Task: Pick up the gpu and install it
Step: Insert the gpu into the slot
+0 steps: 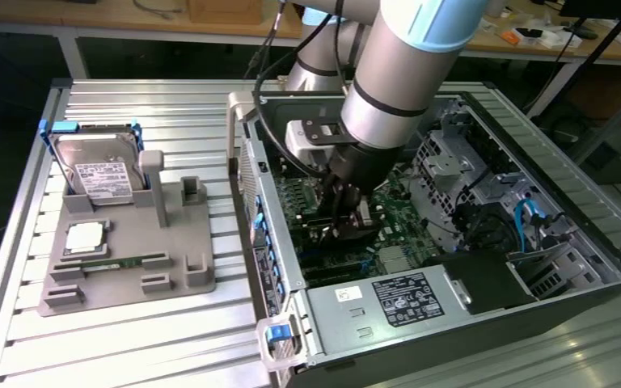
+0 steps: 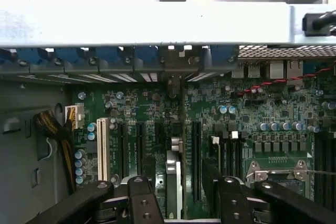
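The gpu [image 2: 174, 182] stands edge-on over the green motherboard [image 2: 236, 103], in line with the long black expansion slots. Its silver end bracket points toward the case's rear slot covers [image 2: 131, 56]. My gripper [image 2: 181, 182] straddles the card, with one black finger [image 2: 144, 198] close beside it. The other finger [image 2: 228, 198] stands apart from it, and a strip of board and slot shows in between. In the exterior view my gripper [image 1: 338, 230] is deep inside the open computer case [image 1: 569, 242], low over the board.
A grey parts holder [image 1: 127, 279] lies on the slatted table at the exterior view's left. It carries a silver hard drive [image 1: 100, 174], a CPU [image 1: 84, 236] and a green RAM stick [image 1: 111, 263]. The case's drive cage [image 1: 451, 162] and power supply [image 1: 397, 299] hem in the board.
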Robot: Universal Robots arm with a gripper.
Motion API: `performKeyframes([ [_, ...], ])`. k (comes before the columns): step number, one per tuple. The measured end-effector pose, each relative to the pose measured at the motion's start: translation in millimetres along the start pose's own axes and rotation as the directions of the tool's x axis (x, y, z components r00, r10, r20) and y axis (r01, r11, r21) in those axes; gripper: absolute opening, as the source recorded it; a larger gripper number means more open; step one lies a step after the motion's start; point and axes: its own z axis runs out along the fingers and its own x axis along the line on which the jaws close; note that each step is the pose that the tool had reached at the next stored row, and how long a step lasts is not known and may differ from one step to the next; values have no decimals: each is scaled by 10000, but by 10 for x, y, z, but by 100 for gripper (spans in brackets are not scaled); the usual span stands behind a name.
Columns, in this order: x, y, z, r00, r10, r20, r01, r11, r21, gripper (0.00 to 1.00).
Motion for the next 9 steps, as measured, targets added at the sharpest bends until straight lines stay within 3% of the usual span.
performKeyframes([
  [9,-6,3,-67,10000,-1,2,1,10000,5,49],
])
